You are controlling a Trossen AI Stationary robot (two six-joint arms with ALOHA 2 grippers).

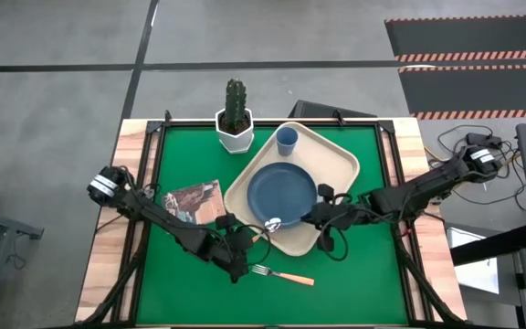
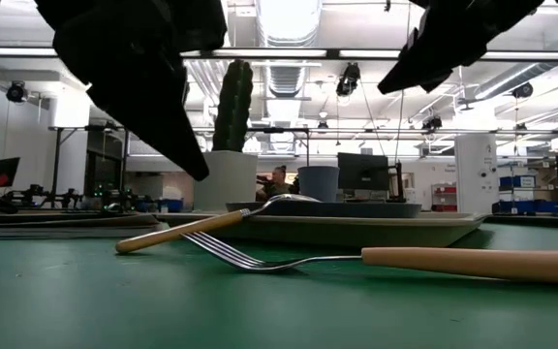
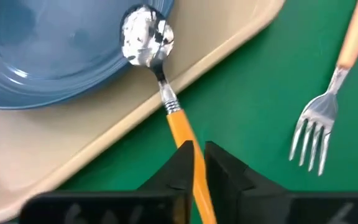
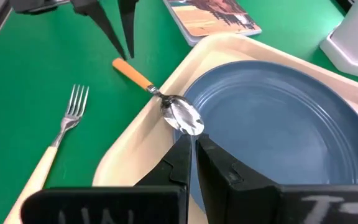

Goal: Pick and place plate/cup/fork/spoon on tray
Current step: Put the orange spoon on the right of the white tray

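A: How far along does the job look?

B: Fairly far, by the look of it; the plate (image 1: 283, 193) lies flat in the middle of the tray (image 1: 341, 161), and the cup (image 1: 287, 139) stands upright in the tray's upper corner in the high view; those two seem done.

A: And the spoon (image 4: 166, 106)?

B: Half placed; its bowl rests on the plate's rim at the lower edge, while the orange handle slopes out over the tray's rim toward the green desk (image 1: 345, 274); the left gripper (image 3: 194, 163) hovers above the handle, its fingers slightly apart and empty.

A: What is left?

B: The fork (image 1: 281, 273); it lies on the desk, lower centre of the high view, apart from the tray and untouched.

A: And the right gripper (image 4: 192, 152)?

B: It hovers over the plate's near edge, right of the spoon in the high view; its fingers are nearly together and hold nothing.
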